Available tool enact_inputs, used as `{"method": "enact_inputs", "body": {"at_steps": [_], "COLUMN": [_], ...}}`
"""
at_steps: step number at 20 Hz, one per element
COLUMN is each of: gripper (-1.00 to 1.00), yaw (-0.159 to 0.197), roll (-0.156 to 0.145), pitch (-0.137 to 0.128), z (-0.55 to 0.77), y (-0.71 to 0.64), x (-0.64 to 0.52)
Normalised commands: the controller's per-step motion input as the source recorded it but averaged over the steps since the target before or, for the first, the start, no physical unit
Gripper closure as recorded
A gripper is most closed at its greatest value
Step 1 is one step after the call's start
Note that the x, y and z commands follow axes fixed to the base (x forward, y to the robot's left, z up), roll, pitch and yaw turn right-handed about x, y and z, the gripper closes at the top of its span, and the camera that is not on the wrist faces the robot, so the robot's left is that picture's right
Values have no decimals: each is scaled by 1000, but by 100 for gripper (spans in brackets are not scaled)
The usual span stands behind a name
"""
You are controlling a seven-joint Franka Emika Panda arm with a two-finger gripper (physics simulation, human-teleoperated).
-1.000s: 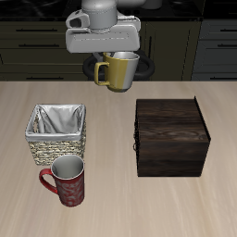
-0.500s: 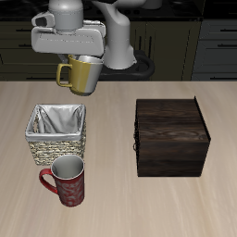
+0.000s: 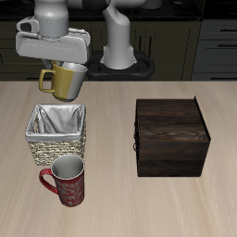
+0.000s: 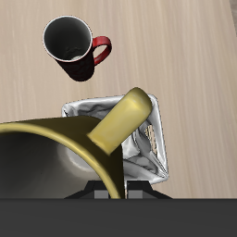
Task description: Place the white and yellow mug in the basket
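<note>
While I hold the arm aloft, the gripper (image 3: 63, 63) has its fingers clenched on the rim of the white and yellow mug (image 3: 65, 81), which hangs in the air above the table (image 3: 111, 130), slightly tilted, its handle (image 3: 43, 81) pointing away from the dark wooden box (image 3: 170, 136). From the exterior view I see the mug suspended over the back edge of the basket (image 3: 56, 132), well clear of its rim and not touching it. Through the wrist view the mug (image 4: 56, 153) fills the lower left of my picture, with the handle (image 4: 120, 120) sticking out over the basket's grey-white cloth lining (image 4: 143, 139) below. Nearer the table's front edge, just beside the basket, stands the dark red mug (image 3: 67, 180), upright, handle turned away from the box.
</note>
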Motion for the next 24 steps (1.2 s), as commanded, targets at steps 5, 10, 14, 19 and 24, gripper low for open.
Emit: {"method": "enact_inputs", "body": {"at_steps": [5, 10, 14, 19, 24], "gripper": [100, 100, 100, 100, 100], "yaw": [1, -15, -41, -10, -26], "roll": [-31, -25, -31, -40, -35], "pitch": [-9, 21, 30, 40, 32], "z": [-61, -206, -204, -269, -236], "y": [-138, -101, -194, -106, -168], "x": [-9, 15, -13, -27, 6]}}
